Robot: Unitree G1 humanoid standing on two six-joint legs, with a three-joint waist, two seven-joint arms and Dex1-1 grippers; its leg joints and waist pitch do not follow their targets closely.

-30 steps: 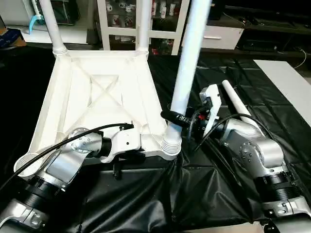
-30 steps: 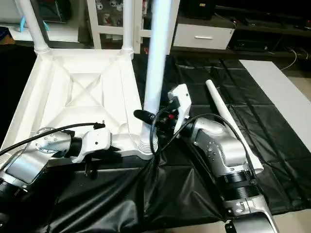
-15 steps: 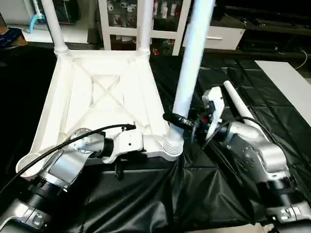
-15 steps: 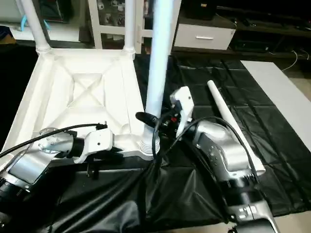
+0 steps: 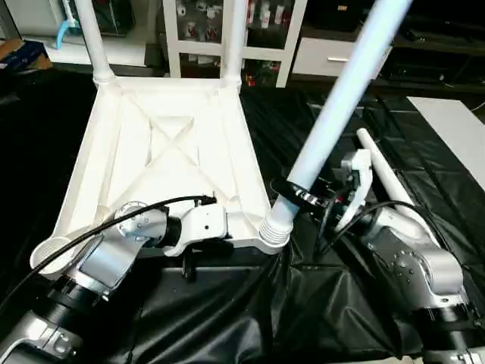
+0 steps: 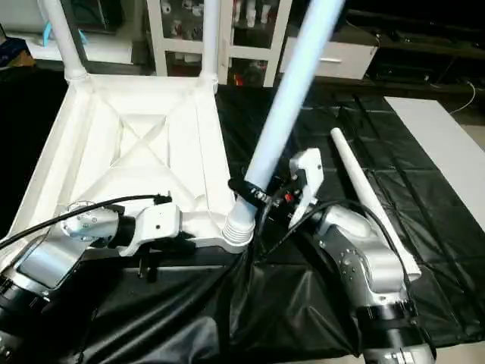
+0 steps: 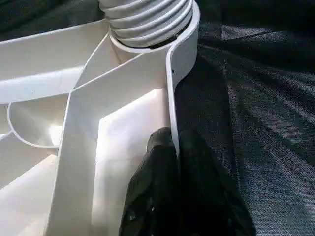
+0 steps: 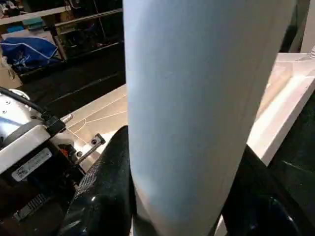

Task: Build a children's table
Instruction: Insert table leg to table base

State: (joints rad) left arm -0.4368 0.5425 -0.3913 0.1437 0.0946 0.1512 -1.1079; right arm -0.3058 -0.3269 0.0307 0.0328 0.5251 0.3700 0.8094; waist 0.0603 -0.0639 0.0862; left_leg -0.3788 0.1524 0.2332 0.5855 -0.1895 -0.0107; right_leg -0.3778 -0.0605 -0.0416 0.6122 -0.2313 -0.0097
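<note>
While left pincer [image 7: 174, 162] pinches tabletop rim [image 7: 172, 88] — right pincer [image 5: 299, 195] clamps tilted leg [image 5: 333, 114] above socket.

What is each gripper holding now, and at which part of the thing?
The right gripper holds the tilted leg near its lower end, just above the corner socket. The left gripper is shut on the near edge wall of the tabletop.

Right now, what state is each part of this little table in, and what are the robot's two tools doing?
Table top: upside down on the black sheet, ribs up.
Two far legs: upright in their corner sockets.
Third leg: ribbed end in the near corner socket, leaning to the right.
Fourth leg: lying loose on the sheet.
Near-left socket: empty.
Left tool: shut on the table top's rim.
Right tool: closed around the third leg.
</note>
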